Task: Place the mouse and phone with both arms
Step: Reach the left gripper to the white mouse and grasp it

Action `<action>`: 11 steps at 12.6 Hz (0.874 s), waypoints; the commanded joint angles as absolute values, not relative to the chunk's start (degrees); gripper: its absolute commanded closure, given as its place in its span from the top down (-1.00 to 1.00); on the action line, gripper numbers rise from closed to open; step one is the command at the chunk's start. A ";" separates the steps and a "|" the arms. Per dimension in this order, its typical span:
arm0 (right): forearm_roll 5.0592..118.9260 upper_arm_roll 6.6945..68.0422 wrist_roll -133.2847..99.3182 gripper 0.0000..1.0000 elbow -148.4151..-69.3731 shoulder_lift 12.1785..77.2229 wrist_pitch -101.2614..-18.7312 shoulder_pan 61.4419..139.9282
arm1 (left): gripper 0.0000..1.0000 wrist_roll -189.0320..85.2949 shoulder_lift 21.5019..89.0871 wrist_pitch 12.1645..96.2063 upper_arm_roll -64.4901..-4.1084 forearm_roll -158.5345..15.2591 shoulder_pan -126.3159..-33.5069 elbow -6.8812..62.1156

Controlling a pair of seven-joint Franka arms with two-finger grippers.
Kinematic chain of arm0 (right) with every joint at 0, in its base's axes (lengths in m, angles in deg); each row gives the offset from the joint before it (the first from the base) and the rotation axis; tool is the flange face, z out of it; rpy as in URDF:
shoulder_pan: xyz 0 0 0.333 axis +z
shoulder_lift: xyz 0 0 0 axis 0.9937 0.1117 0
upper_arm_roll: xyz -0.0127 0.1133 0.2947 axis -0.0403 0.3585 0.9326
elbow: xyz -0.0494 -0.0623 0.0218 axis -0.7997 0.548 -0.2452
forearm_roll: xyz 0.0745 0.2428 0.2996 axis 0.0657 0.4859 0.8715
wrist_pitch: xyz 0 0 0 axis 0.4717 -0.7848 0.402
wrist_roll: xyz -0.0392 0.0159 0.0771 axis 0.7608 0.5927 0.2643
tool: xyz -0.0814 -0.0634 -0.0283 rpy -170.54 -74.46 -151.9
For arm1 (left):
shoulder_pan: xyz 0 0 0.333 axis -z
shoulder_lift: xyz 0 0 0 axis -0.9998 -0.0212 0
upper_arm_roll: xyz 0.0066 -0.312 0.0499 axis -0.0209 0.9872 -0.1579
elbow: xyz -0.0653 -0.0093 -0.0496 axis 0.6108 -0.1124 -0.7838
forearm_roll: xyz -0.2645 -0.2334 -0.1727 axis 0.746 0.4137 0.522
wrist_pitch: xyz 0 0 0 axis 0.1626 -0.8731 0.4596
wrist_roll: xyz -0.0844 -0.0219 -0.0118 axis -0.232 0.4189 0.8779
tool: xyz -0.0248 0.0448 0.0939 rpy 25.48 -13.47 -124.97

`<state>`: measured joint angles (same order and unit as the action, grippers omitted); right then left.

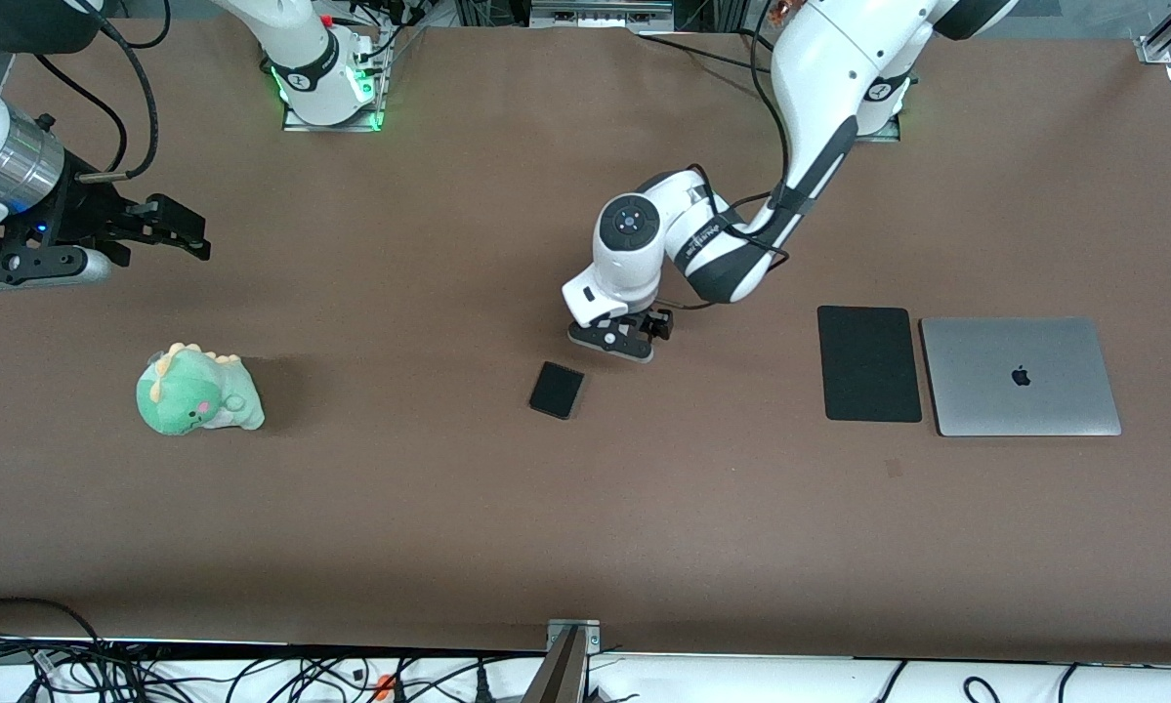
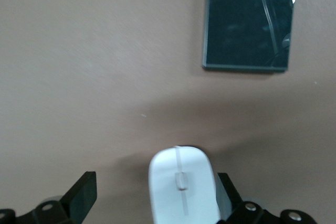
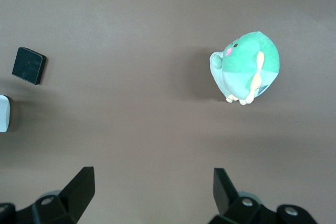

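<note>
The white mouse (image 2: 182, 187) lies on the brown table below the open fingers of my left gripper (image 2: 156, 192). In the front view my left gripper (image 1: 624, 337) is low over the table's middle and hides the mouse. The black phone (image 1: 557, 390) lies flat on the table just nearer the front camera than that gripper, and it also shows in the left wrist view (image 2: 248, 22). My right gripper (image 1: 189, 229) is open and empty, up in the air at the right arm's end of the table, where that arm waits.
A green plush dinosaur (image 1: 197, 391) sits toward the right arm's end. A black mouse pad (image 1: 869, 363) and a closed silver laptop (image 1: 1020, 376) lie side by side toward the left arm's end. Cables run along the table's near edge.
</note>
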<state>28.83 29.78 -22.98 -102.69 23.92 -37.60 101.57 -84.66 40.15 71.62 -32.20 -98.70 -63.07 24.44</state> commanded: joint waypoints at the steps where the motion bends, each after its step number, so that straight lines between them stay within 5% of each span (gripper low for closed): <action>1: 29.80 29.90 -22.10 1.00 -102.86 23.87 -37.98 101.08 | 1.00 -89.18 39.88 78.86 -32.85 -100.32 -61.89 28.80; 5: 29.80 29.99 -22.10 1.00 -102.95 23.87 -37.80 101.08 | 0.95 -89.45 39.08 79.23 -32.76 -103.55 -61.72 28.89; 6: 29.80 29.99 -22.10 1.00 -102.95 23.87 -37.80 101.08 | 0.59 -89.45 38.73 79.23 -32.76 -104.26 -61.72 28.89; 7: 29.80 29.90 -21.93 1.00 -102.95 23.87 -37.89 101.08 | -0.03 -89.45 38.73 79.14 -32.76 -104.36 -61.80 28.89; 8: 29.80 29.90 -22.10 1.00 -102.95 23.87 -37.89 101.08 | -0.43 -89.54 39.08 78.71 -32.67 -104.27 -61.98 28.80; 11: 29.80 29.98 -22.10 1.00 -102.95 24.14 -37.80 101.08 | -0.50 -89.28 42.66 74.61 -32.41 -103.92 -63.73 28.28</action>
<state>28.83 29.77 -22.98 -102.70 24.28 -37.60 101.57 -88.20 39.28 78.26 -32.44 -102.50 -62.49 28.39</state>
